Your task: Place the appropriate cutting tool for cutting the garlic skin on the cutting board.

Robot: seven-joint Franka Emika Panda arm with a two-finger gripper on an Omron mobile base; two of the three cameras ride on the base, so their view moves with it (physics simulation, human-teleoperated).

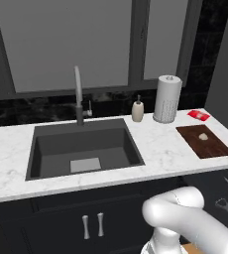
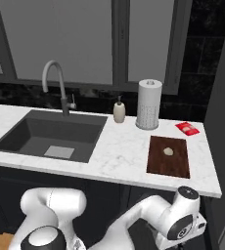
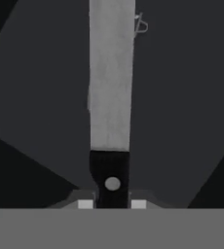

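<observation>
1. Steel-grey blade and black handle: a knife [image 3: 111,97] lies straight along the hand view, its handle end sitting between the two small pale finger tips of the gripper [image 3: 112,204]. The jaws look pinched on the handle, though the contact itself sits at the very edge of the view, so I judge this rather than see it plainly.
2. On the marble counter [image 2: 119,146] the dark reddish-brown cutting board [image 2: 168,156] lies at the right end, with the garlic [image 2: 168,151] resting on its far half. The near half of the board is bare.
3. The arm's wrist sits low, in front of the cabinets and below the counter's edge, under the board's end.
4. The step in hand seems to be lifting the knife out and up. To do it well, hold the pinch firm on the handle, raise the blade well clear of the counter's front edge before moving over it, and keep the blade level.
5. Aim for the bare near half of the board, beside the garlic and not on it, and lower until the blade lies flat before letting go.
6. A paper-towel roll [image 2: 148,104] and a red packet [image 2: 187,128] stand behind the board; stay short of them.
</observation>
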